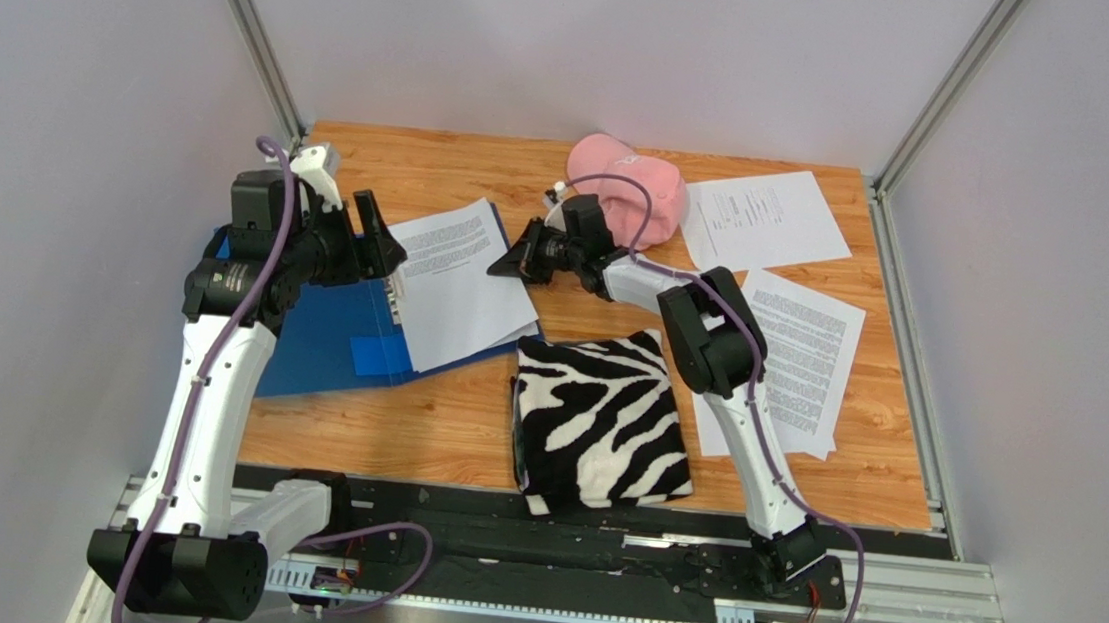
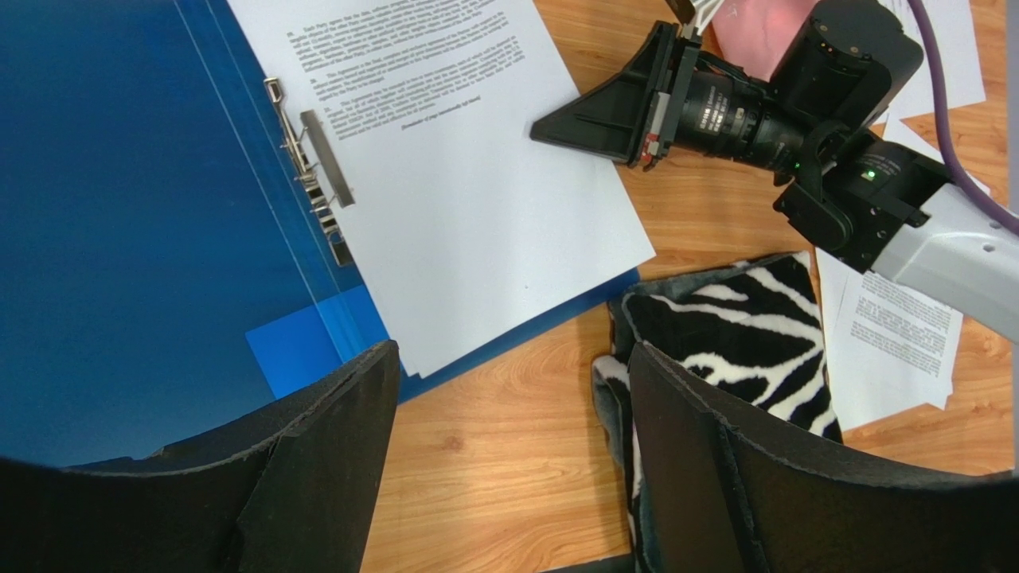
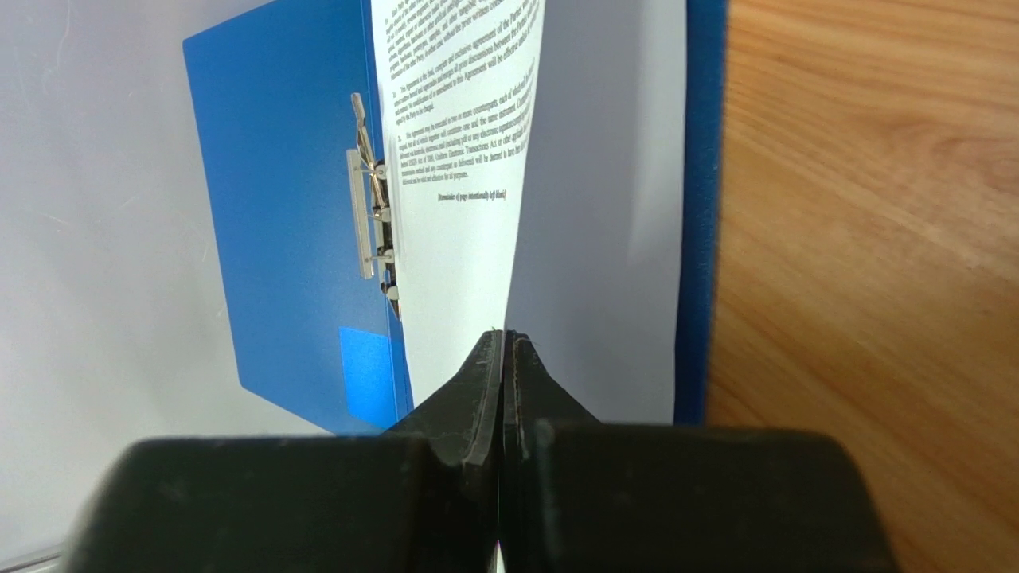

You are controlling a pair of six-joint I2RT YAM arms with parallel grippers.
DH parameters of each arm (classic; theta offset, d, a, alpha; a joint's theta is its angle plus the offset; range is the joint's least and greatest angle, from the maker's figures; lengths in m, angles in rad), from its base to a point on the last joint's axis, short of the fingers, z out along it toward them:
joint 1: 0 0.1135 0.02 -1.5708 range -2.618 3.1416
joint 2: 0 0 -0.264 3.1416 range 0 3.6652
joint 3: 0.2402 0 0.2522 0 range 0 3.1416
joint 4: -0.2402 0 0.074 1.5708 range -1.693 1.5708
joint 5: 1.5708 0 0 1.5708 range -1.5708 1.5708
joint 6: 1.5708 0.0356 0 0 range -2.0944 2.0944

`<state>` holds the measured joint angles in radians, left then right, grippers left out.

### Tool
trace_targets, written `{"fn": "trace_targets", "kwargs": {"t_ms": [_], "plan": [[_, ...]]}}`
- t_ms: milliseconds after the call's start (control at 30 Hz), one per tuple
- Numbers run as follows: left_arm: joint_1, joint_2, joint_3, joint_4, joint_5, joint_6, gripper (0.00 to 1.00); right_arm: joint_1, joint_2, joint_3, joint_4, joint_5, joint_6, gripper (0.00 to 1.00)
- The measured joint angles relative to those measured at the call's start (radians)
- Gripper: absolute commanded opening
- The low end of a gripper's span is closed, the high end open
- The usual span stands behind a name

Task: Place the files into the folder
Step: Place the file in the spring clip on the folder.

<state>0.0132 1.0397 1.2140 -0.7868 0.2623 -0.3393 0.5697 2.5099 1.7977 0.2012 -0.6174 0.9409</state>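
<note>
Right now the right gripper (image 3: 504,346) is clenched tight, its tips meeting at the edge of a printed sheet (image 1: 461,281). Whether it nips the paper or merely presses on it, I cannot tell. That sheet lies inside the open folder (image 1: 309,343), at nine o'clock from the tips in the top view. Its long axis runs roughly eleven to five beside the metal clip (image 2: 313,179). The left gripper (image 2: 512,358), released and holding nothing, hovers over the folder. More files (image 1: 801,356) lie well apart at two to four o'clock, with the zebra cloth (image 1: 599,421) at five, so the right arm looks nearer for fetching them.
</note>
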Motion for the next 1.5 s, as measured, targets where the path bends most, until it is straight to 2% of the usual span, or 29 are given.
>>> {"fn": "trace_targets", "kwargs": {"t_ms": [400,467,567,767,867,1100,1267,1500], "plan": [[0.0,-0.008,-0.005,-0.001,0.008,0.0,0.79,0.013,-0.024,0.003,-0.033,0.034,-0.019,0.03],[0.0,-0.008,-0.005,-0.001,0.009,0.0,0.79,0.013,-0.024,0.004,-0.035,0.037,-0.018,0.09],[0.0,-0.008,-0.005,-0.001,0.01,0.0,0.79,0.014,-0.024,0.009,-0.04,0.043,-0.02,0.3],[0.0,-0.009,-0.006,0.0,0.021,0.0,0.79,0.021,-0.024,0.035,-0.103,0.064,-0.057,0.48],[0.0,-0.01,-0.008,0.0,0.025,0.0,0.79,0.029,-0.024,0.068,-0.182,0.087,-0.1,0.54],[0.0,-0.019,-0.013,0.007,0.037,-0.004,0.79,0.047,-0.024,0.255,-0.489,0.188,-0.273,0.68],[0.0,-0.025,-0.025,0.022,0.058,-0.019,0.79,0.071,-0.024,0.399,-0.679,0.293,-0.396,0.7],[0.0,-0.033,-0.03,0.025,0.076,-0.022,0.79,0.108,-0.024,0.41,-0.777,0.311,-0.447,0.7]]}}
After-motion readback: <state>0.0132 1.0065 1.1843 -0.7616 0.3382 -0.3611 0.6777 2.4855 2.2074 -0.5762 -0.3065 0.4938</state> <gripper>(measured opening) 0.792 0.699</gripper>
